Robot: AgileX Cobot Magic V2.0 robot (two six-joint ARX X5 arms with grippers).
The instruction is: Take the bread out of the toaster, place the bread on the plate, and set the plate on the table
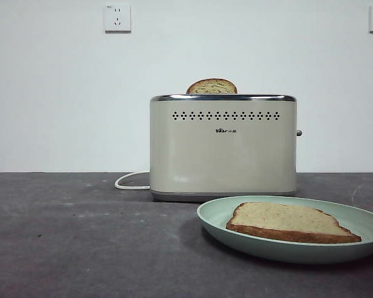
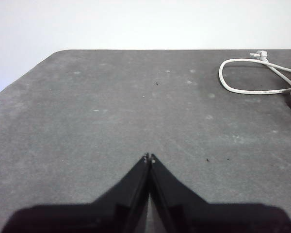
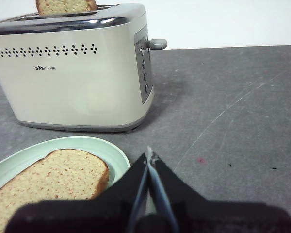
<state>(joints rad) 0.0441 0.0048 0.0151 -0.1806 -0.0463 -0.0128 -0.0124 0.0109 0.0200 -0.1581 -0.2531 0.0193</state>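
The table carries the toaster, whose white cord loops beside it. A second slice pokes from the toaster's slot. The plate sits on the table in front of the toaster, with the bread lying flat in it. The right gripper hangs just beside the plate's rim, jaws together and empty. The left gripper hovers over bare tabletop, jaws pressed together.
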